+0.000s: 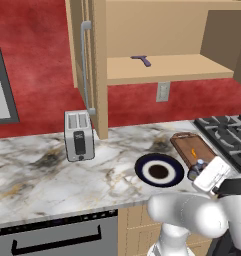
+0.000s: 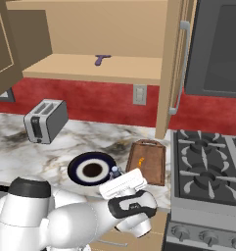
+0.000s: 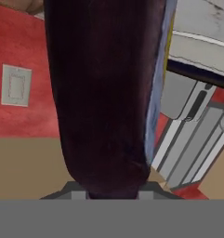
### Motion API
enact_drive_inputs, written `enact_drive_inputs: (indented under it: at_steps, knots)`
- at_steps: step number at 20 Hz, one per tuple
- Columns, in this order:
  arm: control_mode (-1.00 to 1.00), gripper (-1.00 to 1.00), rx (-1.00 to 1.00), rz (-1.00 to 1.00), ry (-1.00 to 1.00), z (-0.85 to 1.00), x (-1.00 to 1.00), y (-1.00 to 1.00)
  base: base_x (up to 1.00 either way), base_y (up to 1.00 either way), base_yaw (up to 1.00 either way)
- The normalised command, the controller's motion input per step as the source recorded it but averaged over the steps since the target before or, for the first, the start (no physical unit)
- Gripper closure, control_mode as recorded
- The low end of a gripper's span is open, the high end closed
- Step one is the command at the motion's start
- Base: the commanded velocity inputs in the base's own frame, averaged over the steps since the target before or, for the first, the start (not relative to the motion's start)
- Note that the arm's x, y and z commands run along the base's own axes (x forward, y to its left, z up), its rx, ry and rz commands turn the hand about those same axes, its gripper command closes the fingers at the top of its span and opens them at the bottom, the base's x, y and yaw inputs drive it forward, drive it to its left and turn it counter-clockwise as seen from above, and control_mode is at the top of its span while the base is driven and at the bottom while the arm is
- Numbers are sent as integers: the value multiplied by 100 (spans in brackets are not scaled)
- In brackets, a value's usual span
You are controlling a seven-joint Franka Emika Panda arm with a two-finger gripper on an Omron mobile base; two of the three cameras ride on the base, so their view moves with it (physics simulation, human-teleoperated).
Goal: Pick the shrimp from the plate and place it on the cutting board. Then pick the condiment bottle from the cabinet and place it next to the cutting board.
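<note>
Hand view: the fingers (image 3: 112, 195) are clamping the condiment bottle (image 3: 106, 93); its dark brown body is rising straight up out of the two dark tips, with a strip of its label running along one edge.
Grip state: the fingers are standing partly closed with the bottle's body between them, so the bottle is being carried, not merely touched.
Bottle's long axis: it is lying in line with the fingers, running away from the hand.
Left base view: the condiment bottle (image 1: 197, 167) is peeking out ahead of the white hand, blue cap leading, low over the counter (image 1: 47, 175).
Right base view: the condiment bottle (image 2: 114, 172) is sitting between the plate (image 2: 78, 163) and the near corner of the cutting board (image 2: 153, 164).
Key relation: the bare counter beside the cutting board (image 1: 184, 145) is lying just below and a little toward the robot from the bottle; the board's near edge is close beside the cap, and the plate (image 1: 142, 167) is just to the other side.
Shrimp: the shrimp (image 1: 193, 151) is lying on the board, seen also as the orange sliver (image 2: 142, 160) in the right base view.
Cabinet: the cabinet (image 1: 152, 70) is standing open above, well apart from the hand, a purple utensil (image 1: 141, 60) lying on its shelf.
Judged next need: the bottle looks tilted, so it is probably needing to be brought upright and lowered into the gap without landing on plate or board.
</note>
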Motion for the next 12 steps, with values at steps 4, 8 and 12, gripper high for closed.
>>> enact_drive_inputs:
  at_steps: [4, 8, 12]
  knots:
    - [-100, 100, 0, 0, 0, -27, 24, -2, 0, 0, 0]
    - [-100, 100, 0, 0, 0, -27, 23, -3, 0, 0, 0]
    - [-100, 100, 0, 0, 0, -28, 18, -4, 0, 0, 0]
